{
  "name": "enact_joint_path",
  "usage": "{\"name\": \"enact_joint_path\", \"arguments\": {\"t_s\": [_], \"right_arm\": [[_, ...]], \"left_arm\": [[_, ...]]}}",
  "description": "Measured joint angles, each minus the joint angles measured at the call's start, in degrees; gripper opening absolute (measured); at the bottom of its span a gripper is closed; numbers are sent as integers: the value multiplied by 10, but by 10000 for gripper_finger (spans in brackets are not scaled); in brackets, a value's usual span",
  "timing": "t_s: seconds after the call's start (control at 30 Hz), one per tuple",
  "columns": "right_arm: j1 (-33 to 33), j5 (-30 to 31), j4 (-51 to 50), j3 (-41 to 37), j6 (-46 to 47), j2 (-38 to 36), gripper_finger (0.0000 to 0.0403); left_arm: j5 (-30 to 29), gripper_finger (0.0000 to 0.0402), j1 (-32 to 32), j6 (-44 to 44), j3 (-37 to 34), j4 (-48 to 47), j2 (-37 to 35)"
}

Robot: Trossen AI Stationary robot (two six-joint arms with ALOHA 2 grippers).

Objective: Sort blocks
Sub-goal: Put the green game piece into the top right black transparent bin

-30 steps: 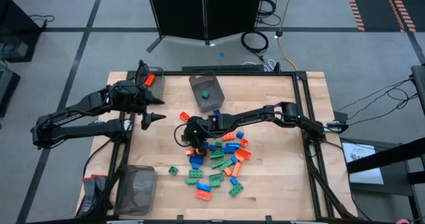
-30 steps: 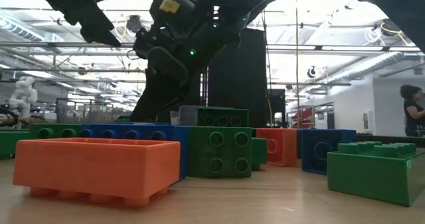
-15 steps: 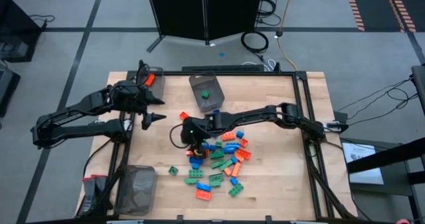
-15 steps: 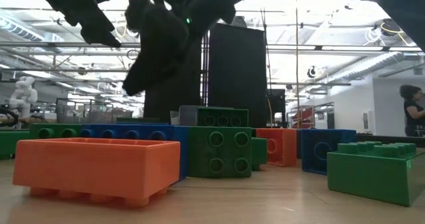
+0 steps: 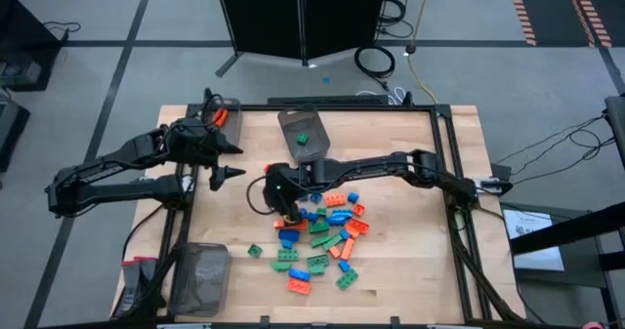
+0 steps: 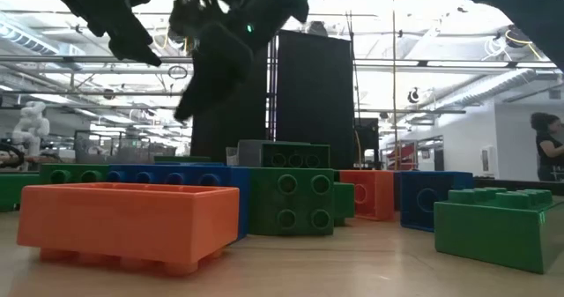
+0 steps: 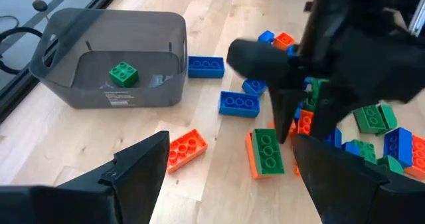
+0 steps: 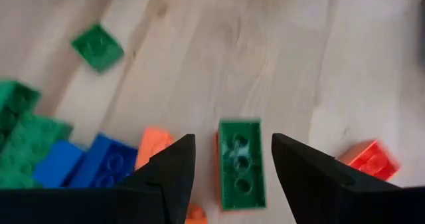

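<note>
Since 1 second ago, the right gripper (image 8: 227,159) has risen over the left edge of the blocks (image 5: 317,233) mid-table, fingers spread over a green block (image 8: 240,163). Next: descend and clamp. Left gripper (image 5: 230,160) waits spread, beside.

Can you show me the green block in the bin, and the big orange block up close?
green block in the bin (image 7: 123,73): left wrist view, on its studded top.
big orange block (image 6: 128,221): low view, on its front side.
bin (image 7: 143,98): left wrist view, on its front wall.
</note>
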Motion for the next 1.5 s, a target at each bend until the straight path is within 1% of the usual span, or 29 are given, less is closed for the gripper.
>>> {"name": "enact_joint_path", "arguments": {"t_s": [0.13,0.23,0.4,0.5,0.57,0.67,0.87,1.13,1.23,1.4,1.5], "right_arm": [[-7,-1,10,-6,-7,0,198],[-8,-1,16,-6,-35,0,211],[-5,14,33,-6,-43,-1,266],[-5,26,28,-6,-21,-1,300],[-6,27,26,-6,-3,-1,316],[-6,28,33,-6,0,6,328],[-6,28,24,-7,0,40,325],[-11,28,26,-6,1,50,323],[-17,27,25,-6,14,57,318],[-22,26,22,-7,35,66,300],[-22,30,25,-6,38,61,273]], "left_arm": [[0,322,0,12,-2,2,0],[0,322,0,12,-12,1,0],[0,322,0,8,-25,1,0],[0,322,0,9,-25,5,0],[0,322,0,9,-25,5,0],[0,322,0,9,-25,5,0],[0,322,0,8,-25,5,0],[0,322,0,8,-25,6,0],[0,322,0,8,-25,6,0],[0,322,0,8,-25,5,-1],[0,322,0,8,-25,5,0]]}}
